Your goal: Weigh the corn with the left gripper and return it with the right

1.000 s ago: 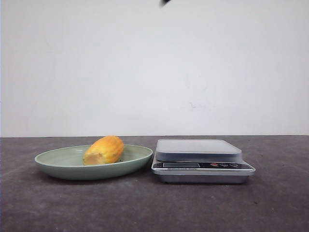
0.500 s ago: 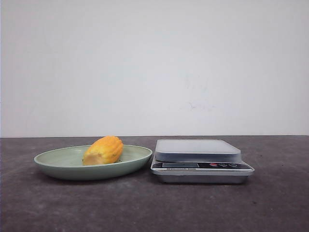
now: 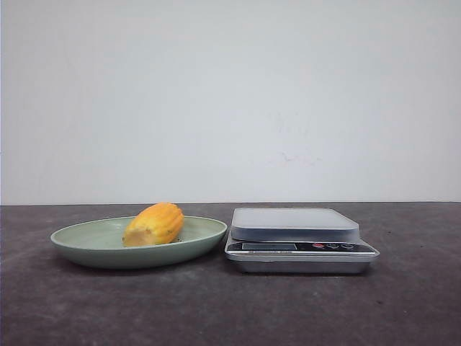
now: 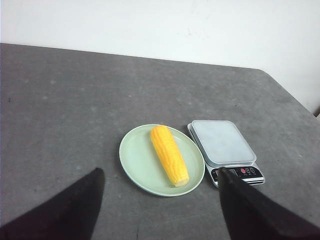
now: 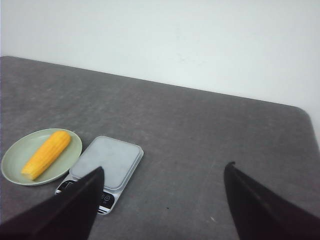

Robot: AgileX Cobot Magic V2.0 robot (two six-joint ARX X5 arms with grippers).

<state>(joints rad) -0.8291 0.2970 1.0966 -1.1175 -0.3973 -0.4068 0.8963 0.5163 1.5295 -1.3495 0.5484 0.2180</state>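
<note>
the corn lies in the green plate, on the dark table. in the front view its pale cut end points toward the camera and a bit to 8 o'clock, the rounded end goes away toward 2 o'clock, so the long axis runs mostly front-to-back and the cob looks short. the scale stands just beside the plate at 3 o'clock, with a bare grey platform; if the two rims touch i cannot tell.

the front view shows no arm and no gripper.

the left wrist view looks from high and shows the corn in full length, w/ the ribbed kernel rows, lying across the middle of the plate. the axis goes from 11 o'clock to 5 o'clock in that picture, cut end at 5. the scale has its red button and display at the near side. the left gripper is spread wide, the two dark fingers well apart, nothing between them, high above the table.

the right wrist view shows the corn from the other side, axis 2 to 8 o'clock, in the plate, and the scale next to it. the right gripper is also wide apart and holds nothing, far from the corn.
</note>
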